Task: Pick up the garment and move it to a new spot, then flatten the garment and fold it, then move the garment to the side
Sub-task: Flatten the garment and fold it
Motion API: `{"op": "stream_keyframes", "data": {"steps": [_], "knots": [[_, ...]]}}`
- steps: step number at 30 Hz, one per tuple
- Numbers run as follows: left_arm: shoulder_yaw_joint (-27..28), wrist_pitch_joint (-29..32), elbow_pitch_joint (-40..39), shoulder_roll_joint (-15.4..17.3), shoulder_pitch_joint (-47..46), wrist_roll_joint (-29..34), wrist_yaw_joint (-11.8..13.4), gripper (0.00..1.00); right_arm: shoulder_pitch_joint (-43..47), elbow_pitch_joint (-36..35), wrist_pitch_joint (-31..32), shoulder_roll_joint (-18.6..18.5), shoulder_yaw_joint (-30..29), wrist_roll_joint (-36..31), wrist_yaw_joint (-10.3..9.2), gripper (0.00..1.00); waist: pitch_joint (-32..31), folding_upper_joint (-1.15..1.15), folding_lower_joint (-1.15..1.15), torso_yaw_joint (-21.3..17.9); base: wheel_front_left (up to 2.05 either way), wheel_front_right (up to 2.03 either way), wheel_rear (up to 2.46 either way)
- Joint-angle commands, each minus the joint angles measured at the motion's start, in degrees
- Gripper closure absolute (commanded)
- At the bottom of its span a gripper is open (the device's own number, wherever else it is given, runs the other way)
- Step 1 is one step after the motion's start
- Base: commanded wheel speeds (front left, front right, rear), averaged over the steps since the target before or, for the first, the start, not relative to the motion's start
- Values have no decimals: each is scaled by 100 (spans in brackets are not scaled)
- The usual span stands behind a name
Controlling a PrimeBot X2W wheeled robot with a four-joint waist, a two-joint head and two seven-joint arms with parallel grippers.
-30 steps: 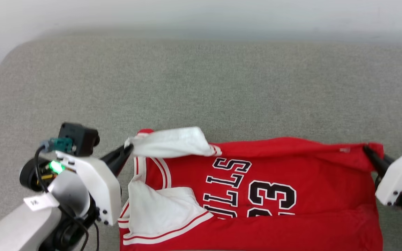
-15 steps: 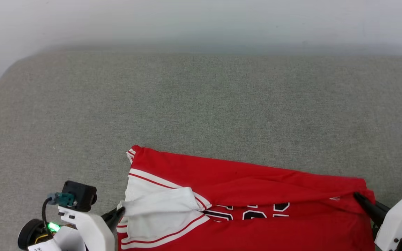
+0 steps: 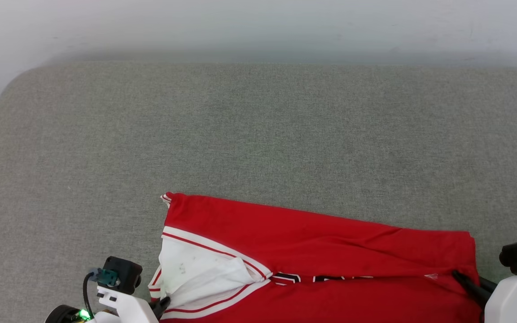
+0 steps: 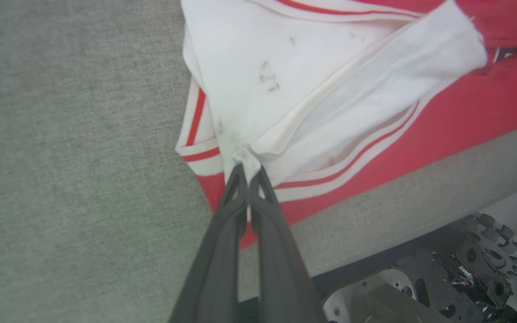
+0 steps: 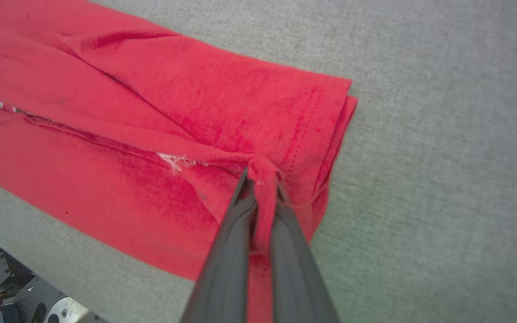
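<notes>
The garment (image 3: pixel 312 251), a red jersey with white sleeves and striped trim, lies folded lengthwise along the near edge of the grey surface. Its far half is laid over the lettering, of which a thin black strip shows. My left gripper (image 3: pixel 163 304) is shut on the white sleeve fabric (image 4: pixel 285 80) at the garment's left end; in the left wrist view the gripper (image 4: pixel 248 168) pinches a small white bunch. My right gripper (image 3: pixel 458 274) is shut on the red hem corner at the right end, and in the right wrist view the gripper (image 5: pixel 260 177) holds bunched red cloth (image 5: pixel 151 112).
The grey padded surface (image 3: pixel 258 134) stretches wide beyond the garment, up to a pale wall (image 3: pixel 258 27). Its rounded left corner (image 3: pixel 11 85) is far off and its near edge (image 4: pixel 420 211) is close. The robot's base (image 4: pixel 442 278) shows below that edge.
Both grippers have drawn the garment's far edge toward me, folding the far half over the chest lettering. Both grips held. The head view has shifted, too.
</notes>
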Motion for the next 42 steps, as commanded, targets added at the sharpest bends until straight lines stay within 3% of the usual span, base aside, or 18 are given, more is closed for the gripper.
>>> {"op": "stream_keyframes", "data": {"steps": [1,2,3,4,12,18,23,27,36,42], "knots": [[-35,0,56,-35,-55,28,-25,100,-66,46,-59,-57,69,-51,-6,62,-2,0,0,2,0,0,0],[-43,-1,103,-60,-51,21,-48,100,-78,96,-105,-72,110,-50,-7,0,-19,0,0,2,0,0,0],[-54,-12,149,-81,-44,23,-54,13,-80,142,-152,-85,155,-47,-7,0,-52,0,0,4,0,0,0],[-46,-38,205,-108,-21,10,-30,0,-80,175,-182,-79,203,-10,-7,0,-94,0,0,3,0,0,0],[160,-568,278,-238,77,68,115,0,-57,-104,-112,-267,371,459,-6,0,-467,0,0,-36,0,0,0],[597,-1567,103,-334,-10,323,330,0,86,-442,408,-166,-299,875,-6,0,-568,0,0,-57,0,0,0],[848,-2494,101,-450,-136,736,425,0,144,-469,1024,304,-1004,907,-6,0,-468,0,0,-19,0,0,0],[1005,-2906,152,-595,-254,1099,464,0,120,-286,1506,768,-1597,564,-6,0,-340,0,0,50,0,0,0],[1668,-3028,139,-1012,-147,2038,299,0,78,-16,2449,1739,-2591,-446,-6,0,-104,0,0,240,0,0,0],[2190,-3027,247,-1303,127,2443,-79,0,206,33,3024,2229,-2976,-914,-6,0,-10,0,0,349,0,0,0]]}}
